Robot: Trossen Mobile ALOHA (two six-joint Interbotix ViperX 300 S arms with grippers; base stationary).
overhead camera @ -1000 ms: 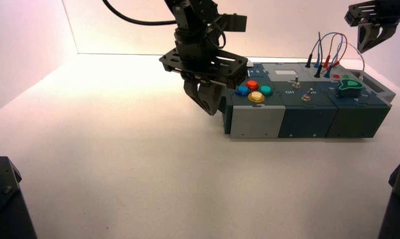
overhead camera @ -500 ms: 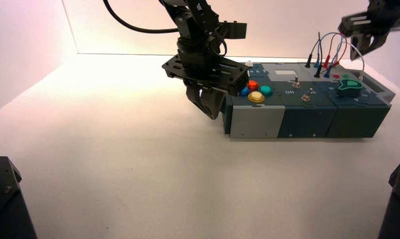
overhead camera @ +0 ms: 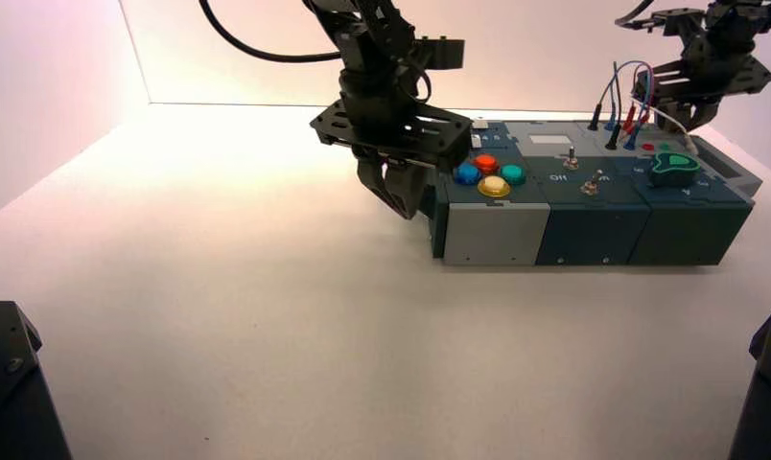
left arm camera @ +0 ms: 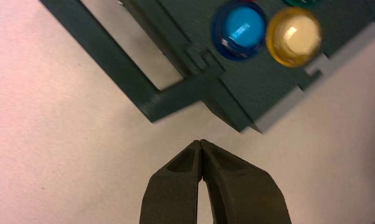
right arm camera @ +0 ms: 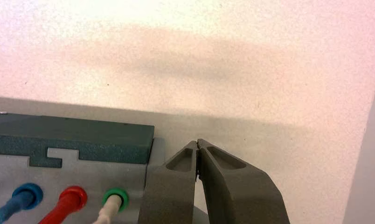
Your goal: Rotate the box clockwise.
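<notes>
the robot's left arm (overhead camera: 367, 86) is matte black, with angular plates dotted with round holes and small pale markings near its upper joint. a thick black cable (overhead camera: 267, 56) curves from it. the right arm (overhead camera: 717, 53) matches in black. both grippers, left (left arm camera: 200, 186) and right (right arm camera: 199, 186), have dark, tapering fingers; the right's show rounded recesses.

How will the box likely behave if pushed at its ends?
The box looks rigid: flat panels and squared corners, so it should turn as one piece. It sits low and long on a broad base, so it will probably slide rather than tip. The looping plug wires look floppy and will likely sway or snag if a hand brushes them.
</notes>
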